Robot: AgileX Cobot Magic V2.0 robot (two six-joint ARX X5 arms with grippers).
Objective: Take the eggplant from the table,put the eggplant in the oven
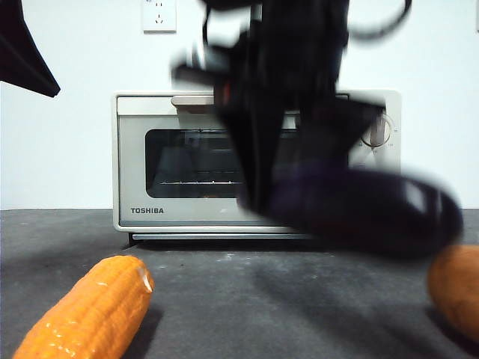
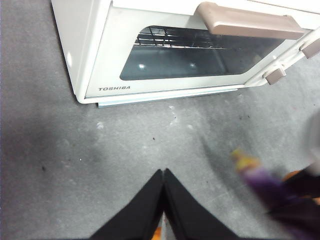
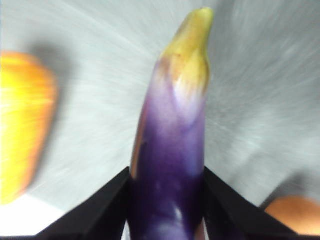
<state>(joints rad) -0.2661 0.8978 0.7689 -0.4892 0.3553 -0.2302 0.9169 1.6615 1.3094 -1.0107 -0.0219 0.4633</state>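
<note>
The right gripper [image 3: 167, 200] has its fingers clamped on the eggplant [image 3: 172, 155], one on each flank of the thick purple body, with the pale yellow-green stem end pointing away from the wrist. The eggplant is off the surface [image 1: 247, 299], carried in the air in front of the oven [image 1: 150, 157], between the corn [image 1: 90, 310] and the sweet potato [image 1: 456, 288] that lie below on either side. In the front view the arm comes down from above as a large dark blur, the eggplant slung roughly level beneath it and jutting sideways — the blur suggests motion. The skin looks glossy and smooth, so it is likely slippery; the body should be firm but light, and a hold across the fat middle, as here, seems safer than one near the tapering stem, where it could pivot or slide out. The left gripper [image 2: 163, 200] hangs high over bare surface in front of the oven with its fingers pressed together and nothing between them. The oven door [image 2: 190, 55] appears closed, handle [image 2: 250, 22] at the top — a step that likely must come before the eggplant can go in.
</note>
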